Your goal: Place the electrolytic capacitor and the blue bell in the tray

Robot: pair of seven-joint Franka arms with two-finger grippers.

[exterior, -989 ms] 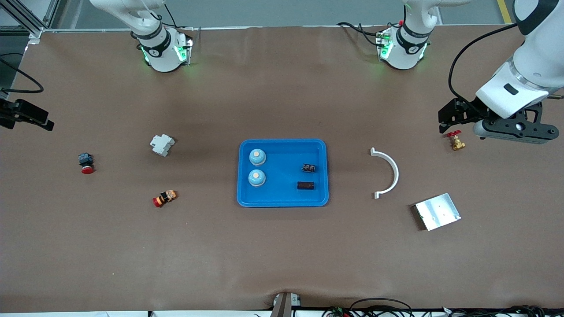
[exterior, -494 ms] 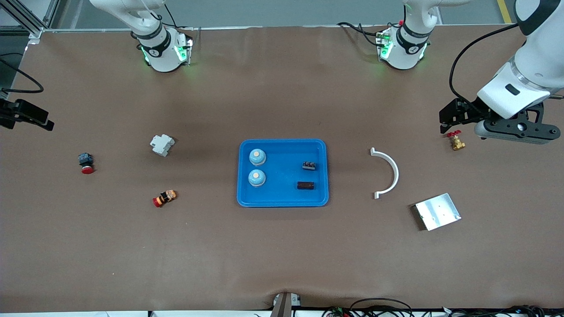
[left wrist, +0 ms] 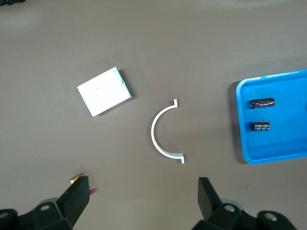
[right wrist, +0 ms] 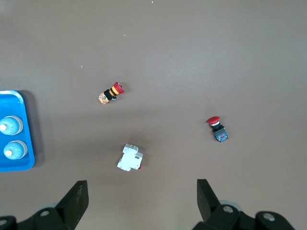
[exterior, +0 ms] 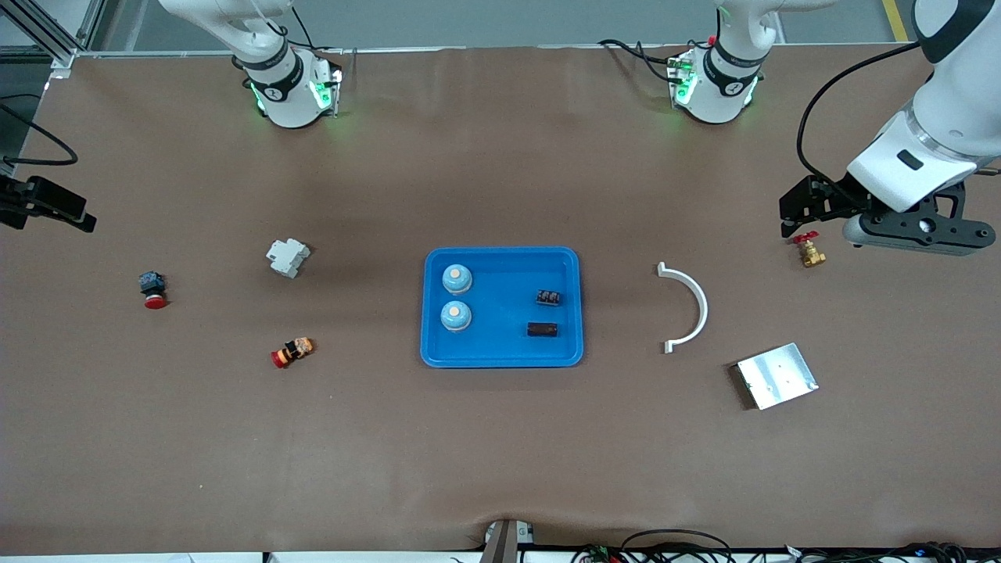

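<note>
Jaws are seen spread wide and empty on both arms. The left gripper [left wrist: 142, 181] hangs over bare table beside a small brass valve [exterior: 811, 252], and the right gripper [right wrist: 140, 184] is held over the table at the right arm's end.

At the centre of the front view, the blue tray [exterior: 500, 357] is already loaded. Two blue bells [exterior: 457, 278] are stood one below the other at its side toward the right arm. Two electrolytic capacitors are laid at its side toward the left arm, the upper capacitor [exterior: 548, 297] and the lower capacitor [exterior: 542, 329].

Over the last second the upper capacitor is seen to rock a touch and settle, while the left arm is held still. The placing is judged complete, with both arms waiting clear of the tray.

No brand or label can be read; the capacitors' markings are too small.

Outside the tray, a white curved piece [exterior: 688, 306] and a silver plate [exterior: 776, 376] are left untouched.
</note>
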